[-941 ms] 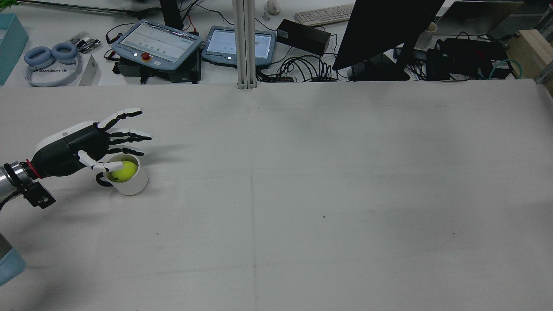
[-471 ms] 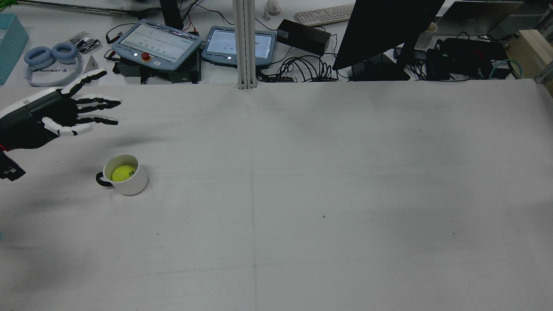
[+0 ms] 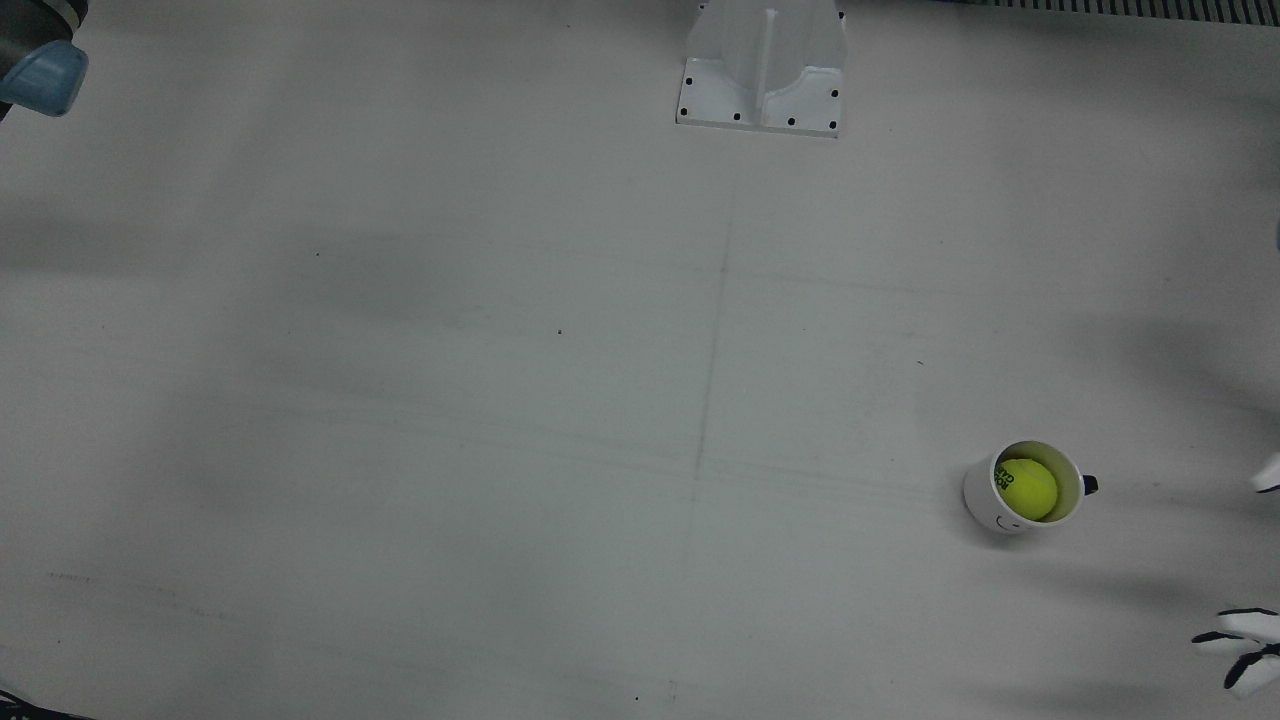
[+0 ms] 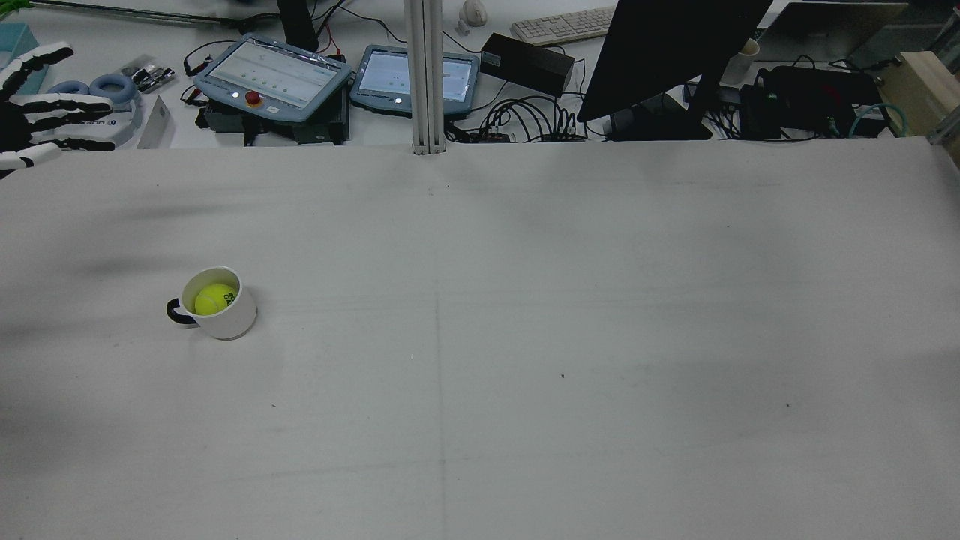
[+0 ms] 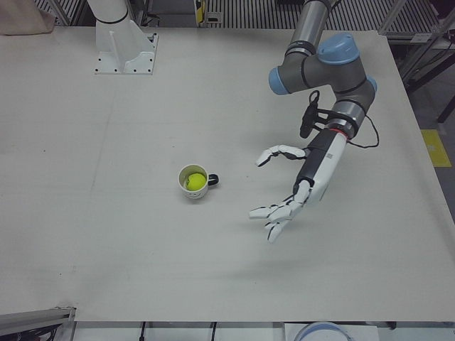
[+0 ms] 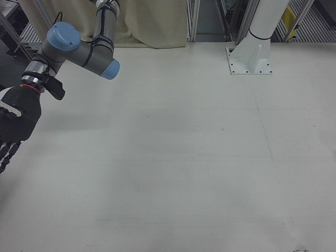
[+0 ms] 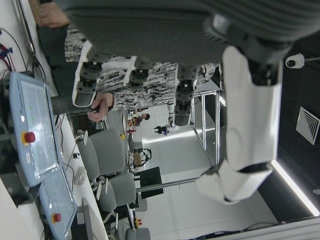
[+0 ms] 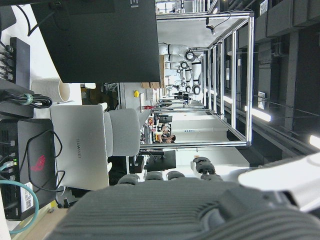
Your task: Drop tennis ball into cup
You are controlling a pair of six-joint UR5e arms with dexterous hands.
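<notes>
Left hand (image 5: 295, 186) hangs spread beside cup (image 5: 194, 182) holding tennis ball (image 5: 193, 182).

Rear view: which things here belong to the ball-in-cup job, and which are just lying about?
Job:
tennis ball, inside the cup
cup, upright on the table
left hand, open, off to the side

Lying about:
headphones
two tablets
keyboard
monitor

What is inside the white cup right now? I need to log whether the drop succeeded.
The tennis ball sits inside the cup, dark print showing on top. The cup's bottom beneath the ball is hidden. The left hand is open, clear of it.
</notes>
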